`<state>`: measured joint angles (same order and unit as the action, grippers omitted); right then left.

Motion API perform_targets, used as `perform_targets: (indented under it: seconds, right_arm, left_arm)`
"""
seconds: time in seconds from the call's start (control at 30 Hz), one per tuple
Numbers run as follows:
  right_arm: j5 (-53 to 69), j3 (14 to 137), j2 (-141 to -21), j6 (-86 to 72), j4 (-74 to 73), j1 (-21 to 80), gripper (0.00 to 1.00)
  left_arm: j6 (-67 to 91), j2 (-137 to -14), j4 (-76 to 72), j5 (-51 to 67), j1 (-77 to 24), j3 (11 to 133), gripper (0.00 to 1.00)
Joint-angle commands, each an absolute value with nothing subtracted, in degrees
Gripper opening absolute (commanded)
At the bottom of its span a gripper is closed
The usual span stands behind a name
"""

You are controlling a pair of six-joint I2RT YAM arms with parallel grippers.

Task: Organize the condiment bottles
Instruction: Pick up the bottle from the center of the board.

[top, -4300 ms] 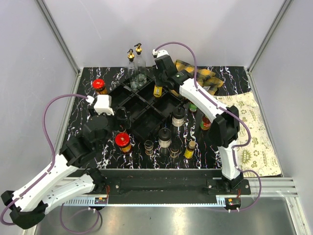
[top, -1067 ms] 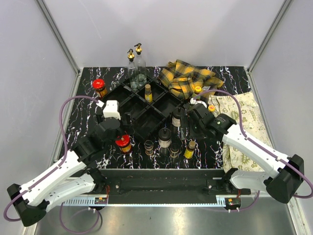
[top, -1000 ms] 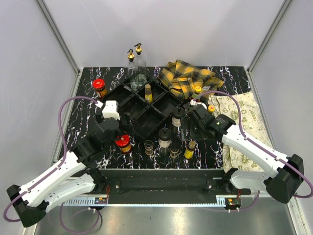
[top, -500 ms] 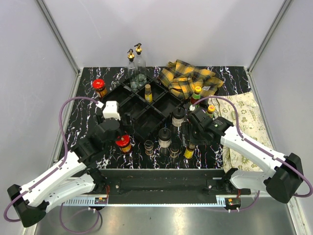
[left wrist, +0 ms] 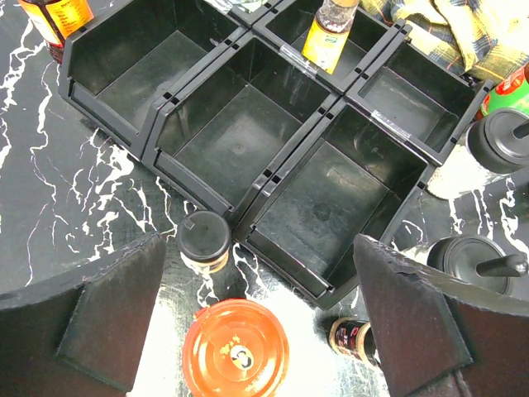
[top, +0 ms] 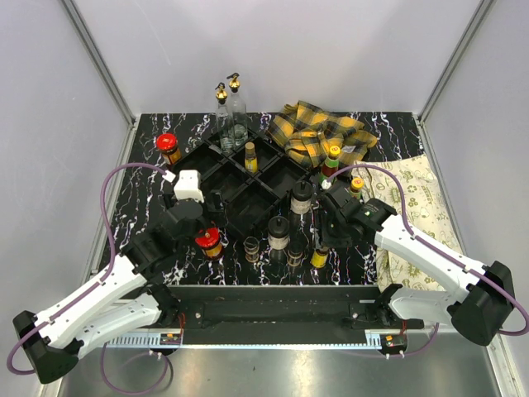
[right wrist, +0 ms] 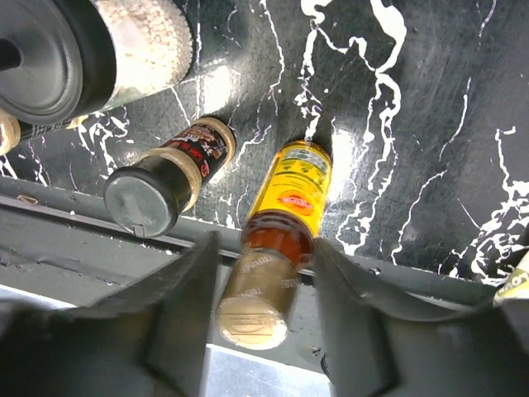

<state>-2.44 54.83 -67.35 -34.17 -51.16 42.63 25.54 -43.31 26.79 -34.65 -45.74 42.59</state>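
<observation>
**Top view:** black divided tray (top: 240,207) sits mid tabletop (top: 145,194).
- Two gold-spouted glass bottles (top: 235,112) stand at its far corner. One amber bottle (top: 250,157) stands in a far compartment.
- First red-lidded jar (top: 169,145) is off the tray's left corner. Second red-lidded jar (top: 207,240) is off the near-left side, at the tip of the left arm (top: 107,285).
- Two black-capped shakers (top: 302,197) stand along the tray's near-right side.
- Two yellow-capped sauce bottles (top: 333,159) stand between the plaid cloth (top: 318,131) and the right arm (top: 421,248).
- Yellow-label bottle (top: 319,255) is upright near the tabletop's front edge, right under the right wrist.

**Left wrist view:** left fingers (left wrist: 107,331) are spread fully wide, holding nothing, hanging above the tabletop.
- Second red-lidded jar is below and between them.
- Small black-capped bottle (left wrist: 204,241) is just beyond the jar, close to the tray's near wall.
- A dark-label bottle (left wrist: 355,339) is beside the right-hand finger.
- The shakers are at the frame's right edge.

**Right wrist view:** right fingers (right wrist: 178,322) are roughly half open, one on each side of the yellow-label bottle's neck.
- There is a thin gap on the left side. On the right side I can't tell whether it touches or is just off.
- The bottle's base is on the tabletop.
- A black-capped spice bottle (right wrist: 153,194) stands just beside it, and one shaker is beyond that.
</observation>
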Motion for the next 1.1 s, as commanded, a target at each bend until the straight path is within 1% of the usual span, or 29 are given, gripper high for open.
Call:
perform_targets:
  seconds: [0.0,0.03,0.07,0.13,0.17,0.2,0.37,0.57,0.9,1.0,1.07]
  right_arm:
    - [-1.6,56.2,-66.5,-34.3,-52.6,43.0,0.49]
    - [-1.5,56.6,-66.5,-33.8,-52.9,43.0,0.45]
    - [-1.4,56.9,-66.4,-33.8,-53.2,43.0,0.32]
    - [-1.7,57.6,-66.5,-33.4,-54.0,43.0,0.16]
    - [-2.0,57.8,-66.4,-33.3,-54.3,43.0,0.05]
    - [-3.0,58.1,-66.4,-33.2,-54.6,42.9,0.0]
    - [-5.2,61.4,-66.3,-32.8,-56.9,42.9,0.0]
    - [-10.9,70.2,-66.5,-30.2,-60.6,42.9,0.0]
    - [-13.6,96.7,-71.4,-23.7,-65.4,43.0,0.0]
    - [-15.4,104.3,-77.2,-20.7,-64.9,42.9,0.0]
    - [-16.9,107.2,-80.1,-19.1,-63.5,43.0,0.0]
  left_arm:
    - [25.5,-43.3,23.5,-35.7,-45.4,42.4,0.99]
    - [25.6,-43.5,23.5,-35.7,-45.4,42.3,0.99]
    - [25.5,-43.5,23.5,-35.8,-45.4,42.3,0.99]
    - [25.6,-43.5,23.5,-35.8,-45.4,42.2,0.99]
    - [25.6,-43.4,23.5,-35.7,-45.4,42.2,0.99]
    - [25.5,-43.4,23.5,-35.7,-45.4,42.2,0.99]
    - [25.6,-43.2,23.5,-35.8,-45.4,42.0,0.99]
    - [25.7,-42.4,23.5,-35.6,-45.4,41.7,0.99]
    - [25.6,-41.4,23.4,-35.4,-45.4,41.5,0.99]
    - [25.6,-41.8,23.2,-35.2,-45.4,41.5,0.99]
    - [25.7,-42.2,23.2,-34.9,-45.3,41.7,0.99]
